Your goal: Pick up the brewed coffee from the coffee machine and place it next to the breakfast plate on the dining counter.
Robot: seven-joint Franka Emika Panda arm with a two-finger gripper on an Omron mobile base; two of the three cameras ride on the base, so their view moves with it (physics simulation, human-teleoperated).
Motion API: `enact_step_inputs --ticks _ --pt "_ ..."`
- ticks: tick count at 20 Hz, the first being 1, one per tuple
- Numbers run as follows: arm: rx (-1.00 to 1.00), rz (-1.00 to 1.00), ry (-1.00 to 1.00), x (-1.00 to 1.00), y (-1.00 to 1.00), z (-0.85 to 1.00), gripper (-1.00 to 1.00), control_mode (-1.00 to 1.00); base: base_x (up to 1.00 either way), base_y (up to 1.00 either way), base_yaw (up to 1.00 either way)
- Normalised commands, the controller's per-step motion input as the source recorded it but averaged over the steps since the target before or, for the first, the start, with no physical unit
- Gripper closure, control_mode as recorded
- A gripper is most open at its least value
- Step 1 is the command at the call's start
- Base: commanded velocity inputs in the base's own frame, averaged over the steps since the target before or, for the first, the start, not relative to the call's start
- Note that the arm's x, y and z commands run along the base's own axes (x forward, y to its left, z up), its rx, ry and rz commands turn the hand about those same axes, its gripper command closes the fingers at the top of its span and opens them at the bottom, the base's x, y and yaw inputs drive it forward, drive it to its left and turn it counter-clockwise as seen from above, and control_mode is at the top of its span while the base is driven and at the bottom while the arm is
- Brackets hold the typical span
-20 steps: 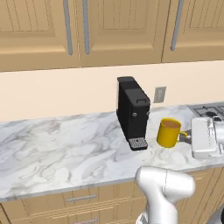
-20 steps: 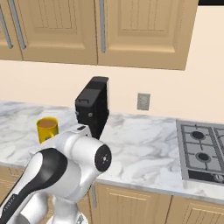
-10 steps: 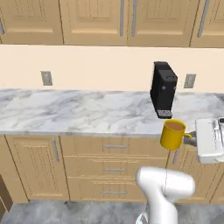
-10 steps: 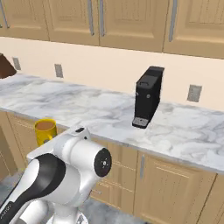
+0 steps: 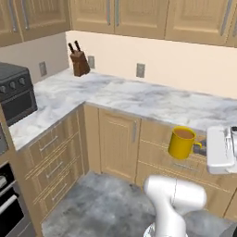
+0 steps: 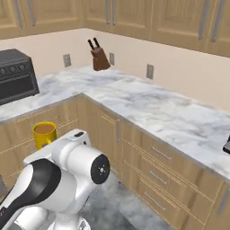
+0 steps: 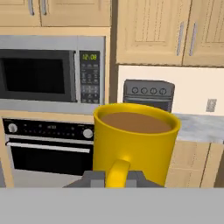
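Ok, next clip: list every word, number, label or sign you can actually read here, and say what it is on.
"12:08": green digits on the display of the microwave, hand view.
Keypad below that display: markings too small to read.
Dials on the dark countertop oven: no readable marks.
Control strip of the wall oven: marks too blurred to read.
Yellow mug: no text visible.

The mug (image 7: 136, 142) hides most of the claw (image 7: 116, 177) gripping its handle. The robot's arm covers the mug's base in the right base view.
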Motion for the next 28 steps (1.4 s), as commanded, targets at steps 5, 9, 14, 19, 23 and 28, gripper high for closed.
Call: enact_step_inputs --ticks 5,9,14,19,23,28 --pt "0.0 0.0 0.0 0.0 0.0 0.0 1.0 1.0 -0.06 -0.08 0.78" --pt "0.0 0.0 0.0 0.0 0.0 0.0 1.0 1.0 -0.02 -0.17 0.72" --pt "0.0 0.0 0.0 0.0 0.0 0.0 1.0 1.0 -0.02 0.14 0.64" --pt "0.0 0.0 0.0 0.0 0.0 0.0 1.0 1.0 -0.16 0.3 0.69" --pt "0.0 0.0 0.0 0.0 0.0 0.0 1.0 1.0 -0.12 0.46 0.75" --pt "0.0 0.0 0.0 0.0 0.0 0.0 1.0 1.0 -0.29 0.61 0.79"
